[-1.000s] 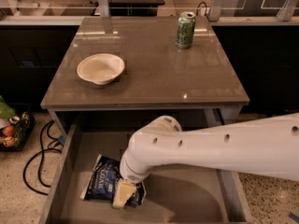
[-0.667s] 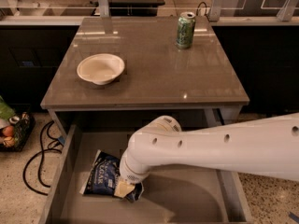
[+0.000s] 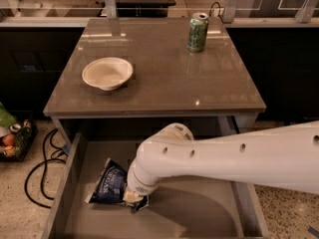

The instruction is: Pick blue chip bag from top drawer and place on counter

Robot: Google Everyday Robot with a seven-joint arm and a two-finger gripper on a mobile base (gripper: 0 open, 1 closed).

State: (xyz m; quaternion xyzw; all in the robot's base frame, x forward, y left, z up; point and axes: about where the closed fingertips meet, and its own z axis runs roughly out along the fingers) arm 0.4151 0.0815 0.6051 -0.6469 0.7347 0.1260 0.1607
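1 tool (image 3: pixel 133 197) at blue chip bag (image 3: pixel 110 183) | top drawer (image 3: pixel 199 214) | txt illegible

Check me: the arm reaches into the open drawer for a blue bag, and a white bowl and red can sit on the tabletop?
Almost. The camera view shows the can is green, not red. The end effector is down in the top drawer at the blue chip bag; bowl and can sit on the counter.

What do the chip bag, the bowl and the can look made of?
Blue chip bag: probably foil-plastic, creased and glossy. Bowl: matte off-white, perhaps paper or ceramic. Green can: likely metal, shiny rim. The gripper sits at the bag inside the top drawer.
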